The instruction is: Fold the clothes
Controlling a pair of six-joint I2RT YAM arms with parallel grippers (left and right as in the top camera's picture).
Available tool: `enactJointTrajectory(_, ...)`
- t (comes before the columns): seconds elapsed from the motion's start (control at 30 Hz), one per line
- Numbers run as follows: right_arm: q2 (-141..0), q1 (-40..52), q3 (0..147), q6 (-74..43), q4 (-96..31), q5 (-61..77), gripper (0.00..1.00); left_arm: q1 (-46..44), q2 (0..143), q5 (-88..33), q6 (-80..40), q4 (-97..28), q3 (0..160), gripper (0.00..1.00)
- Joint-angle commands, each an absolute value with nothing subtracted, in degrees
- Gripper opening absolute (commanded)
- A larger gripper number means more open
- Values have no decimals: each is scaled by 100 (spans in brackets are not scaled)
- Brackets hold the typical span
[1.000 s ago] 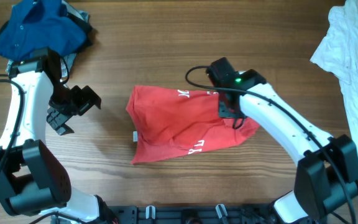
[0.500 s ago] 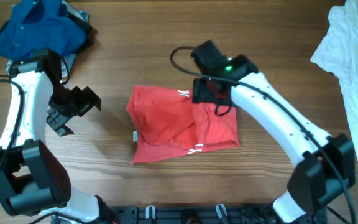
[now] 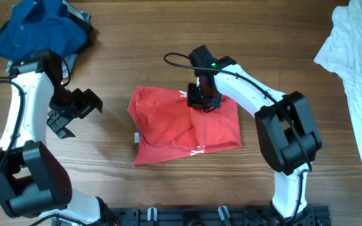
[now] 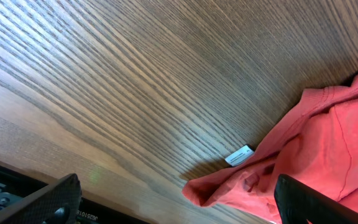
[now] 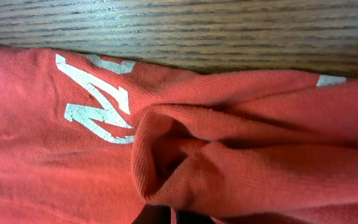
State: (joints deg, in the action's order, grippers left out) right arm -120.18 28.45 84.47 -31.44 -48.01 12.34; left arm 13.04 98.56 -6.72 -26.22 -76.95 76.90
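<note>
The red T-shirt (image 3: 168,125) lies partly folded in the middle of the table, with white lettering (image 5: 98,99) and a white label (image 4: 239,155) at its left edge. My right gripper (image 3: 201,97) is over the shirt's far edge, shut on a bunched fold of red cloth (image 5: 185,155); its fingers are mostly hidden by the cloth. My left gripper (image 3: 74,113) is open and empty above bare wood, left of the shirt (image 4: 328,143). The blue collared shirt (image 3: 36,28) lies crumpled at the far left. The long white garment (image 3: 357,69) lies along the right edge.
A dark cloth (image 3: 80,25) pokes out beside the blue shirt. The wooden table (image 3: 137,56) shows between the garments. A black rail (image 3: 219,216) runs along the front edge.
My right gripper has carried the shirt's right side leftward and toward the far edge, folding it over the middle. The left arm has not moved.
</note>
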Motion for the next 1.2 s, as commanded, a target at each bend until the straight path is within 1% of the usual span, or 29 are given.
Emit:
enactJointTrajectory(0.0,-11214,2742,8569,-3076,-5074,1380,7,1297,9771,-698,-2574,-7695,7773,100)
enactJointTrajectory(0.03,-10715,2689,8567,-3033,-5367,1376,20,1297,9771,-698,-2574,-7697,7773,100)
enactJointTrajectory(0.1,-10165,2687,8567,-2971,-5835,1332,45,1297,9771,-698,-2574,-7699,7773,100)
enactJointTrajectory(0.13,-9915,2692,8556,-2757,-6095,1332,54,1297,9771,-701,-2574,-7699,7773,100)
enactJointTrajectory(0.17,-9824,2692,8519,-2574,-6316,1341,62,1297,9771,-701,-2574,-7699,7773,100)
enactJointTrajectory(0.2,-9832,2692,8447,-2519,-6445,1337,62,1297,9771,-703,-2574,-7699,7773,100)
enactJointTrajectory(0.3,-9957,2694,7905,-2552,-6189,1339,59,1297,9771,-703,-2574,-7699,7773,100)
enactJointTrajectory(0.4,-10055,2692,6761,-2722,-5299,1457,41,1297,9771,-701,-2574,-7697,7773,100)
enactJointTrajectory(0.43,-10086,2692,6449,-2757,-4932,1702,31,1297,9771,-703,-2576,-7695,7773,100)
enactJointTrajectory(0.47,-10114,2692,6169,-2952,-4598,1975,25,1297,9771,-703,-2576,-7684,7773,100)
enactJointTrajectory(0.53,-10162,2698,5835,-3037,-4414,2134,21,1297,9771,-703,-2576,-7679,7773,100)
enactJointTrajectory(0.57,-10165,2698,5760,-3063,-4449,2130,11,1297,9771,-703,-2576,-7679,7773,100)
enactJointTrajectory(0.6,-10162,2698,5739,-3168,-4571,2058,4,1297,9771,-703,-2576,-7679,7773,100)
enactJointTrajectory(0.7,-9902,2698,5743,-3452,-4866,1909,4,1297,9771,-703,-2574,-7679,7773,100)
enactJointTrajectory(0.77,-9369,2692,5822,-3448,-5065,1793,5,1297,9771,-703,-2574,-7675,7773,100)
enactJointTrajectory(0.8,-8978,2692,5894,-3448,-5148,1675,15,1297,9771,-705,-2574,-7675,7773,100)
enactJointTrajectory(0.83,-8670,2692,5929,-3422,-5148,1634,34,1297,9771,-707,-2574,-7675,7773,100)
enactJointTrajectory(0.87,-8342,2692,5953,-3350,-5107,1586,64,1295,9771,-709,-2571,-7662,7773,100)
enactJointTrajectory(0.9,-8023,2692,5957,-3312,-5052,1474,99,1278,9771,-858,-2447,-7575,7756,100)
enactJointTrajectory(1.0,-7487,2692,5957,-3299,-5054,1243,99,1100,9771,-1861,-1664,-7083,7494,100)
enactJointTrajectory(1.1,-7389,2692,5957,-3297,-5107,1247,99,910,9771,-1820,-1667,-6525,6956,100)
enactJointTrajectory(1.17,-7404,2692,5957,-3295,-5151,1247,100,939,9800,-2010,-1667,-6036,6517,100)
